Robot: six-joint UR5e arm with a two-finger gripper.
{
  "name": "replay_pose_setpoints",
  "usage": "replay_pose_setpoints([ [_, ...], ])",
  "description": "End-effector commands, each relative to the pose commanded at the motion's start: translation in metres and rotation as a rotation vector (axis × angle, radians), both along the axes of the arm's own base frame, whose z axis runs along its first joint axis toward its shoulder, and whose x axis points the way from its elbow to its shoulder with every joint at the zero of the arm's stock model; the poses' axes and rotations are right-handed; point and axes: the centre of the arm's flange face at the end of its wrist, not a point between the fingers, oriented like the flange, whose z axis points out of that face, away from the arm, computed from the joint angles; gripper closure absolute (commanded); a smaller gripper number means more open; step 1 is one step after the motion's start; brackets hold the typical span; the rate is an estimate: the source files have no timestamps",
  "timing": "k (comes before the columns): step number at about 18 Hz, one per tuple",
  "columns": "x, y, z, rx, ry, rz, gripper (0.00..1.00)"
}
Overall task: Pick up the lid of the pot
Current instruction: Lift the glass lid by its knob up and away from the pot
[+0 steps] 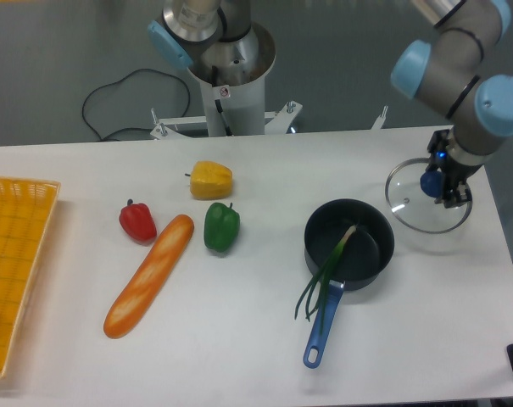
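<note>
The glass pot lid [409,208] with a metal rim hangs in my gripper above the white table at the right, just beyond the dark pot [349,246]. Its blue knob [431,183] sits at the centre. My gripper [441,185] holds the lid up by the knob, its dark fingers standing on either side of it. The lid is held above the table.
The blue-handled pot holds a green onion [328,271]. To the left lie a green pepper [221,226], a yellow pepper [211,180], a red pepper [137,220] and a baguette [149,275]. A yellow basket [19,254] stands at the left edge. The table's right edge is close to the lid.
</note>
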Motion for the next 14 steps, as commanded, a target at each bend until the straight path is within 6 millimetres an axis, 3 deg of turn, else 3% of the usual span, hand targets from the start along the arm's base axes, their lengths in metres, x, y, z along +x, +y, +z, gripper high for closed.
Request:
replay_pose_setpoints([
  [8,0.023,0.01,0.032,0.054,-0.019,0.066,0.45],
  [14,0.032,0.012,0.04,0.064,-0.018,0.09,0.45],
])
